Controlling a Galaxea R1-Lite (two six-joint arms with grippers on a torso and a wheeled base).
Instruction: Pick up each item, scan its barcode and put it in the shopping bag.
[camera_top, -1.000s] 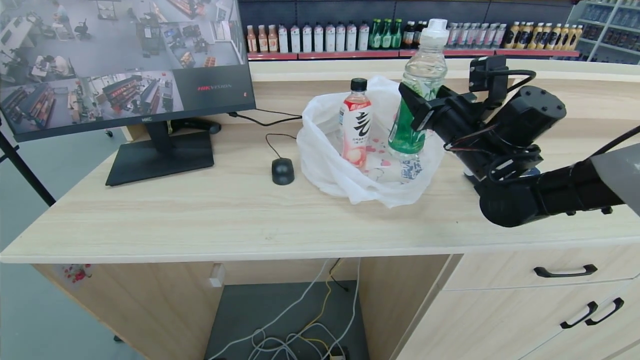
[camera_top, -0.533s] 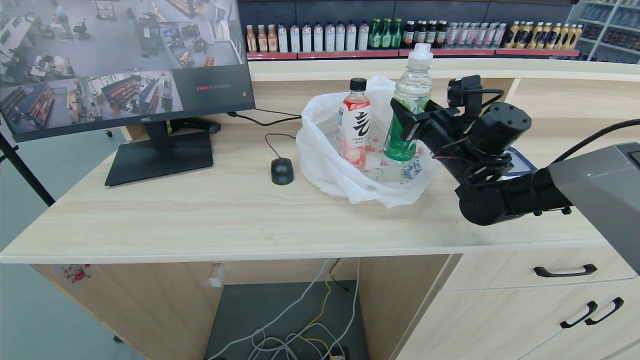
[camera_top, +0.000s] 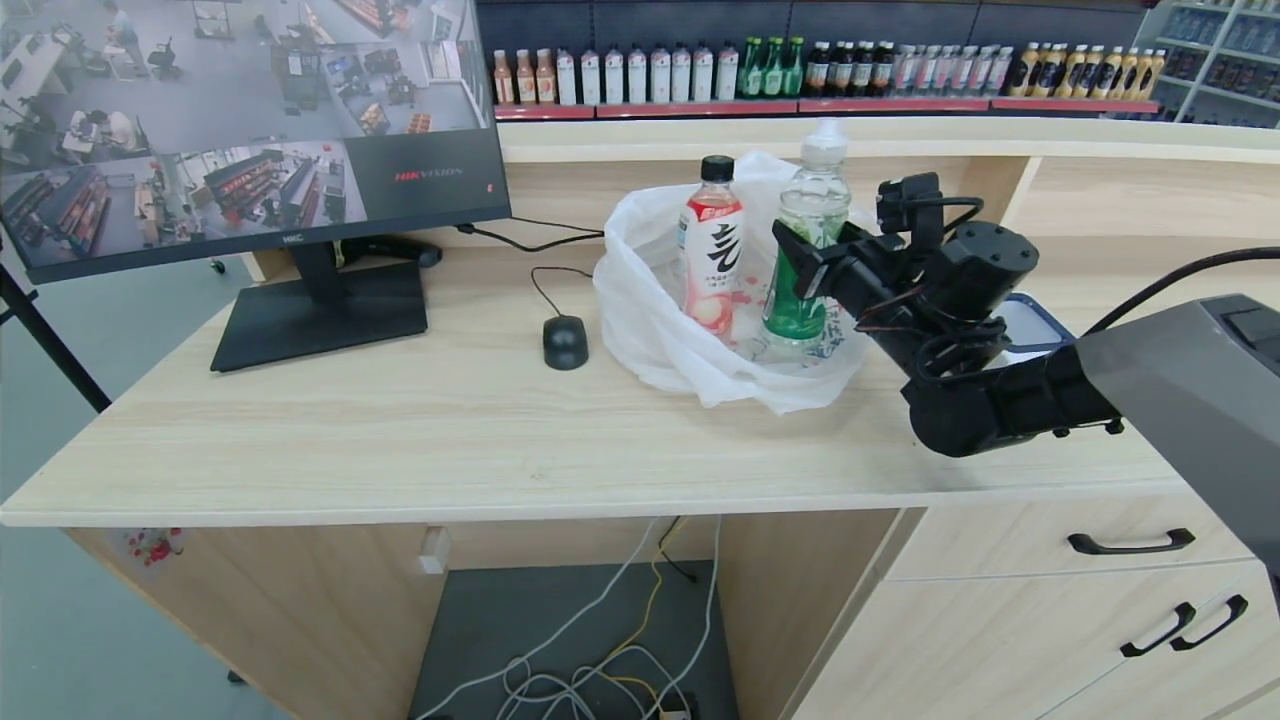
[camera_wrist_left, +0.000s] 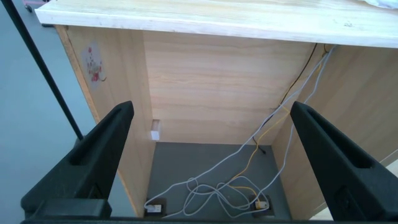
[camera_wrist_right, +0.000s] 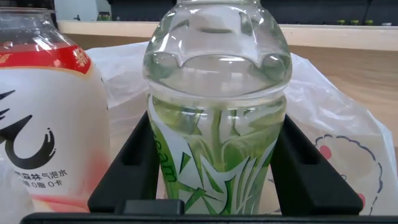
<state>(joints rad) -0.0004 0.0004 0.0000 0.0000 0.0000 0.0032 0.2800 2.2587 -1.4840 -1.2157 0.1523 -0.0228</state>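
My right gripper (camera_top: 808, 262) is shut on a clear bottle with a green label (camera_top: 805, 255), holding it upright inside the white shopping bag (camera_top: 655, 330) on the counter. In the right wrist view the same green-label bottle (camera_wrist_right: 217, 143) sits between the two black fingers (camera_wrist_right: 134, 165). A white and pink bottle with a black cap (camera_top: 711, 250) stands upright in the bag just left of it, and the same pink bottle (camera_wrist_right: 43, 124) is close beside the held one. My left gripper (camera_wrist_left: 211, 162) is open in front of the counter's edge, facing the space under the desk.
A monitor (camera_top: 240, 120) on a black stand and a black mouse (camera_top: 565, 342) sit on the counter to the left of the bag. A flat blue-rimmed device (camera_top: 1025, 325) lies behind my right arm. Cables (camera_wrist_left: 230, 186) hang under the desk. Bottles line the back shelf (camera_top: 820, 75).
My right gripper has carried the green-label bottle down and to the left, lowering it into the shopping bag beside the pink bottle. The pink bottle and bag have stayed put.
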